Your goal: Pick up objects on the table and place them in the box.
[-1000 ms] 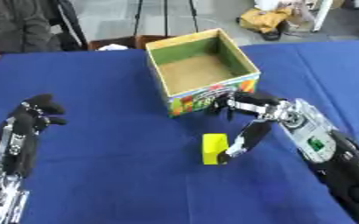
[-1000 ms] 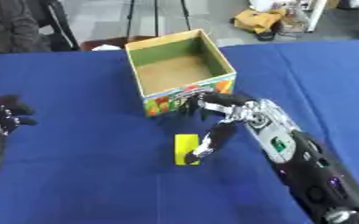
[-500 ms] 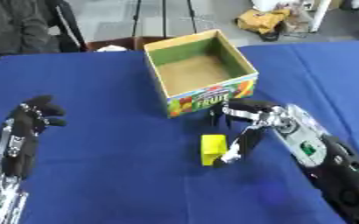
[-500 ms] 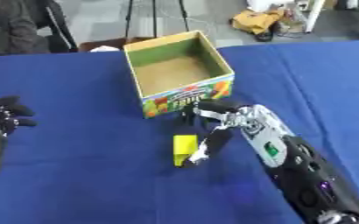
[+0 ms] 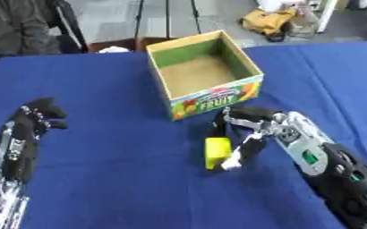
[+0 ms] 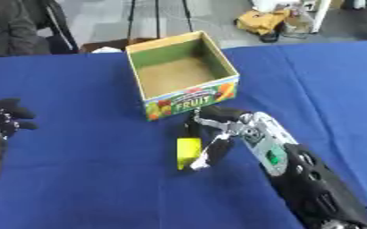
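Observation:
A small yellow block lies on the blue table, just in front of the open cardboard box with a fruit print on its side; the box is empty inside. My right hand reaches in from the lower right and stands over the block, fingers behind its far side and the thumb at its lower right. The fingers bracket the block but are not closed on it. At the left edge my left hand rests with relaxed fingers, holding nothing.
The blue cloth covers the whole table. Behind its far edge are a dark chair and a person's sleeve at the upper left, and a yellow bag on the floor.
My right hand has come down and closer round the yellow block, its fingers now right beside it. The left arm has not moved.

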You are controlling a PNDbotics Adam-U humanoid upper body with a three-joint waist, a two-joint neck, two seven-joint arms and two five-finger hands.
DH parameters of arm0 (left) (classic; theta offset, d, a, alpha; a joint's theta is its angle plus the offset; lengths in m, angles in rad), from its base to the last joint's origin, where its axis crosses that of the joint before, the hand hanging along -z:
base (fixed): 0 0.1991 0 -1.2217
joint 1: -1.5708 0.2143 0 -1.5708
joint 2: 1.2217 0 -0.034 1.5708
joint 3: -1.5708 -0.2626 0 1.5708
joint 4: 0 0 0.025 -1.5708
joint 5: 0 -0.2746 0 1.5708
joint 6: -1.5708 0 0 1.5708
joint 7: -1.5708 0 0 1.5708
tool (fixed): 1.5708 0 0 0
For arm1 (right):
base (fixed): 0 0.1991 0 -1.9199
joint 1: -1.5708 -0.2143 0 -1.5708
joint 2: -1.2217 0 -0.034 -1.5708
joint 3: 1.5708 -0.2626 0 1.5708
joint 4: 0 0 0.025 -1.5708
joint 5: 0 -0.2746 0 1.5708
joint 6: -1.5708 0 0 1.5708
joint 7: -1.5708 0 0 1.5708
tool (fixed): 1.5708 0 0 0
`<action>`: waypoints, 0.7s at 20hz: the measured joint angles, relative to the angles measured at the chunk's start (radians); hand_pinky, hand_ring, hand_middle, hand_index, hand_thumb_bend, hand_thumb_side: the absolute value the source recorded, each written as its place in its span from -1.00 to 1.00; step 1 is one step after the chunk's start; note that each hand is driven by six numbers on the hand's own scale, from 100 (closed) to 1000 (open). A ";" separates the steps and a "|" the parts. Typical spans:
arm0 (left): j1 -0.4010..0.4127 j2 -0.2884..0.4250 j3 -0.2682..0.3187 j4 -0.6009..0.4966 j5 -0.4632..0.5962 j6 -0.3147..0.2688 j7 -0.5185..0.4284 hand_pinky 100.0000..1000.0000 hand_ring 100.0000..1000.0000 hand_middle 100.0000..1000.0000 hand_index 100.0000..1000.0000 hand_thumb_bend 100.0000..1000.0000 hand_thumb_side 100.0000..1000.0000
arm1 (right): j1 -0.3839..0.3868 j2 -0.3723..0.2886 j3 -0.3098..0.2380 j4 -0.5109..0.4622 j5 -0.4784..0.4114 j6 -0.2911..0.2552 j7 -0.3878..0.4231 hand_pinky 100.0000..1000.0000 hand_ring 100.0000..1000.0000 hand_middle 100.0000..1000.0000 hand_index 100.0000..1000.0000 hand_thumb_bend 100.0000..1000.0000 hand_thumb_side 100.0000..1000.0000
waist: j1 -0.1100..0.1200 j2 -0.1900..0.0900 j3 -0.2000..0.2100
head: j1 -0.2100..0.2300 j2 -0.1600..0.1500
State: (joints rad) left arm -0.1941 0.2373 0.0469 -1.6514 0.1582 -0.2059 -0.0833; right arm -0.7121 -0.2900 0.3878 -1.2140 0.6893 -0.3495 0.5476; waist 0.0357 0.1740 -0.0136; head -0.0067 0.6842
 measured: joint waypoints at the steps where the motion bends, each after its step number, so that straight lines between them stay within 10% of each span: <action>1: 0.000 0.000 0.000 0.000 0.000 0.000 0.000 0.09 0.24 0.07 0.48 0.85 0.50 | 0.000 0.001 0.000 0.001 0.003 -0.001 -0.005 -0.60 -0.13 -0.21 0.04 0.04 -0.21 | 0.000 0.000 0.000 | 0.000 0.000; 7: 0.000 0.000 0.000 0.000 0.000 0.000 0.000 0.10 0.24 0.07 0.48 0.85 0.50 | 0.000 0.006 -0.001 0.005 0.013 -0.001 -0.050 -0.93 -0.37 -0.47 -0.23 -0.56 -0.42 | -0.001 0.000 -0.004 | 0.001 0.000; 14: 0.000 0.000 0.000 0.005 0.000 0.000 0.000 0.10 0.24 0.07 0.48 0.84 0.50 | 0.000 -0.009 -0.006 -0.009 0.013 0.008 -0.107 -0.94 -0.37 -0.49 -0.25 -0.59 -0.45 | -0.003 0.000 -0.009 | 0.005 0.000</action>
State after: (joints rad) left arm -0.1941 0.2373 0.0469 -1.6463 0.1582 -0.2059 -0.0832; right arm -0.7126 -0.2987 0.3817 -1.2229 0.7019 -0.3420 0.4408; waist 0.0331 0.1745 -0.0226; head -0.0015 0.6842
